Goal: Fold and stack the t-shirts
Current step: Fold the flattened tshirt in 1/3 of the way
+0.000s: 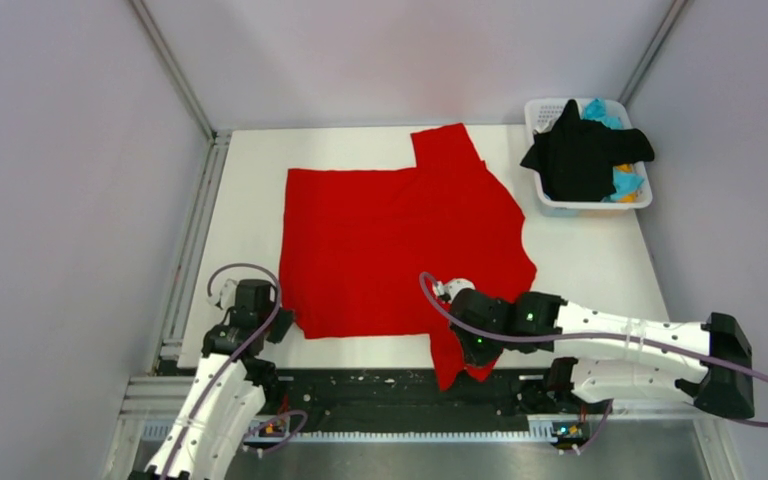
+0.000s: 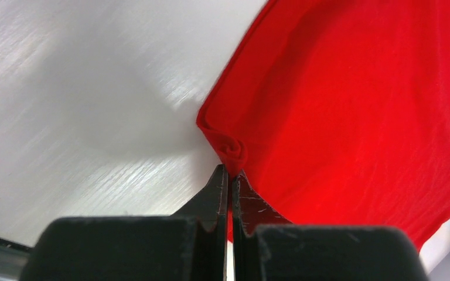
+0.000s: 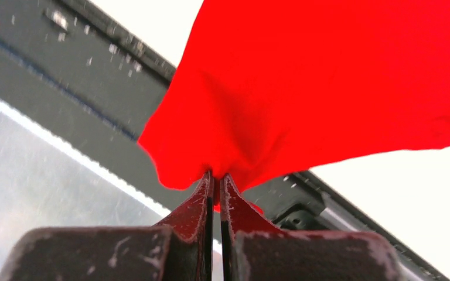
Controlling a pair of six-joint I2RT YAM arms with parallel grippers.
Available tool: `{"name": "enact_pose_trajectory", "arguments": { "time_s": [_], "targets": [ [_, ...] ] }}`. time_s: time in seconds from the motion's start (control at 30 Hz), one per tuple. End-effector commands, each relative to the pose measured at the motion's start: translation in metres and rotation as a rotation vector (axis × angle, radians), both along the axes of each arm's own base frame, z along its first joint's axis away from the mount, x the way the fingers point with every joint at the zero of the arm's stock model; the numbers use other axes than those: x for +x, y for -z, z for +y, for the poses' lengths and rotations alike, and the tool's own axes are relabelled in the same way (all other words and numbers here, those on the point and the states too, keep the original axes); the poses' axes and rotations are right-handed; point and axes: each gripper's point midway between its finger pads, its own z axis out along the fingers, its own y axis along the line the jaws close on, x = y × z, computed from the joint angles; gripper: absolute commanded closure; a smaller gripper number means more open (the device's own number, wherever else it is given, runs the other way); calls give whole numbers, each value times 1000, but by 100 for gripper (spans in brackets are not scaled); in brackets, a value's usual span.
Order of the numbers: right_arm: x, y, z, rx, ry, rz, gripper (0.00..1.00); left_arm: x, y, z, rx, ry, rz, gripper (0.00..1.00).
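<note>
Nearest of all, at the near edge of the bright red t-shirt (image 1: 400, 240) of soft plain cloth, the right gripper (image 3: 215, 175) has its two dark fingers pressed together on a bunched fold of red fabric. That part of the cloth is lifted off the flat white table (image 1: 580, 260) and hangs over the black strip (image 1: 380, 385) running along the front. At the red t-shirt's near-left corner, the left gripper (image 2: 229, 171) is likewise pinched closed, with the small curled tip of the hem just at its fingertips and red cloth running behind one finger. The corner lies low against the table. Beyond both grippers, the rest of the red t-shirt is spread flat and mostly smooth across the middle of the table, one sleeve reaching toward the far edge. Off the shirt's far-right side, well apart from it, a white plastic basket (image 1: 538, 108) with slotted walls sits in the corner. A crumpled black t-shirt (image 1: 580, 155) spills over its rim, with bits of cyan cloth (image 1: 600, 110) and orange cloth (image 1: 625, 170) showing beside it.
</note>
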Motion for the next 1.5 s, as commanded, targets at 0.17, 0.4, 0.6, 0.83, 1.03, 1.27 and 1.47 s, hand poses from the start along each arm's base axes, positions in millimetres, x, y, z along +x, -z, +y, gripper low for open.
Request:
{"name": "enact_pose_trajectory", "arguments": {
  "time_s": [0.17, 0.4, 0.6, 0.83, 1.03, 1.27, 1.47],
  "targets": [
    [114, -56, 30, 105, 300, -467, 100, 46, -38, 0, 2, -29, -144, 100],
    [171, -74, 10, 96, 465, -614, 100, 75, -51, 4, 30, -57, -204, 100],
    [205, -84, -12, 90, 569, -682, 100, 99, -64, 16, 90, -116, -220, 100],
    [232, -98, -22, 90, 565, -736, 100, 116, -66, 21, 125, -147, -182, 100],
    [253, -99, -27, 68, 553, -753, 100, 126, -70, 30, 167, -180, -179, 100],
    [276, -100, -35, 23, 546, -772, 100, 138, -75, 37, 196, -193, -191, 100],
    [294, -106, -33, 20, 524, -800, 100, 141, -70, 43, 209, -213, -175, 100]
  ]
}}
